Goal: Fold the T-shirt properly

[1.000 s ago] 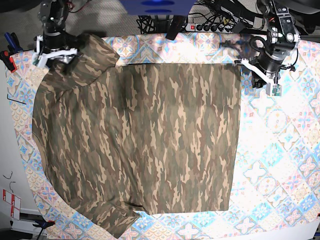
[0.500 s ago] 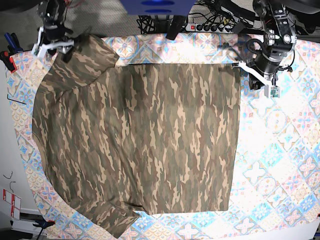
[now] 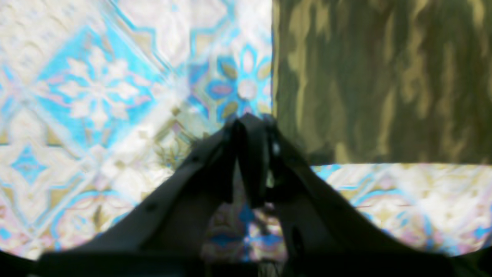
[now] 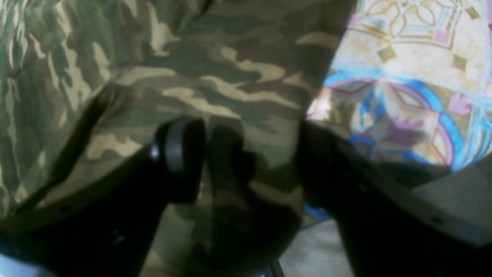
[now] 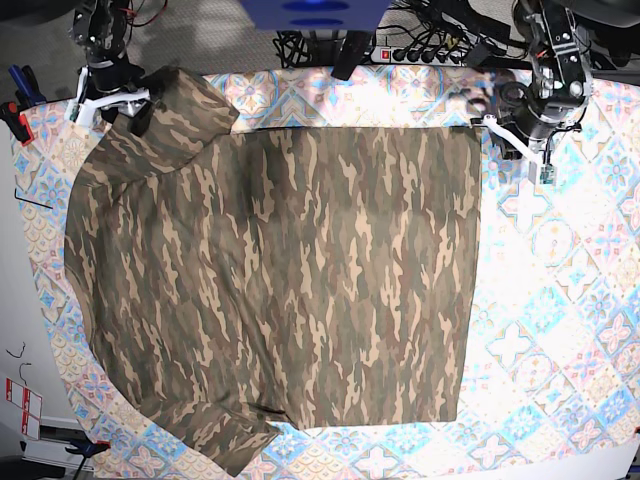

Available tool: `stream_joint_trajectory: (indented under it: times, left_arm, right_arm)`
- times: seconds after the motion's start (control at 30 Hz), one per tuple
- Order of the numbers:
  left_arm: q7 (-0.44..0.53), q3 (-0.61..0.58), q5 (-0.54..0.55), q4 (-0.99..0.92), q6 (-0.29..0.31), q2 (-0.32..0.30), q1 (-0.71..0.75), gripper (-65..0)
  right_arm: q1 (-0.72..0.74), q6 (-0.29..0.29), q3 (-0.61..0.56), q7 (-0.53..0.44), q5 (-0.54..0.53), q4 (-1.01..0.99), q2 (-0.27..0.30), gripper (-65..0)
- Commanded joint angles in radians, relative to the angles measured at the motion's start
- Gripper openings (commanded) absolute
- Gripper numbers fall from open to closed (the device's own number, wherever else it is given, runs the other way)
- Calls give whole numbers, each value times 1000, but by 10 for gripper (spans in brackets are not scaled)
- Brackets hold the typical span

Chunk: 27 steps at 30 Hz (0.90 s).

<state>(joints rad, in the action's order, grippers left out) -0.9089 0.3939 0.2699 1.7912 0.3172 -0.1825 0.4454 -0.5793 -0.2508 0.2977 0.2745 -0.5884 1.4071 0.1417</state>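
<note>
The camouflage T-shirt [image 5: 290, 270] lies spread flat on the tablecloth [image 5: 560, 300], with one sleeve at the far left and one at the near left. My left gripper [image 5: 492, 125] is shut and empty just off the shirt's far right corner. In the left wrist view its closed tips [image 3: 250, 123] sit over the tablecloth beside the shirt's edge [image 3: 384, 77]. My right gripper [image 5: 110, 100] is over the far left sleeve. In the right wrist view it [image 4: 246, 154] is open, with camouflage cloth [image 4: 192, 77] under and between its fingers [image 4: 180, 146].
A power strip and cables [image 5: 420, 50] lie behind the table's far edge, next to a blue object [image 5: 315, 12]. Clamps [image 5: 15, 110] stick out at the left edge. Bare tablecloth runs along the right side of the shirt.
Both grippers have drawn back slightly toward the far edge of the table. The shirt has not visibly moved.
</note>
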Motion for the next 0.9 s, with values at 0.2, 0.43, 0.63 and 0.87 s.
stream_joint_trajectory:
  times: [0.2,0.43,0.63,0.87]
  left_arm:
    - [24,61,7,-124,58,-10,-58,-605]
    - [23,60,7,-330,102,-18,-168,-601]
    - [14,38,7,-411,267,-2,-199,-604]
    - [-17,-131,9,-411,340,7,-171,-606]
  right_arm:
    - [-12,-5,-53,127,5,38,0,-276]
    - [-14,-5,-55,141,6,39,0,-276]
    - [-12,-5,-55,187,6,39,0,-276]
    - [-15,-15,-68,187,6,39,0,-276]
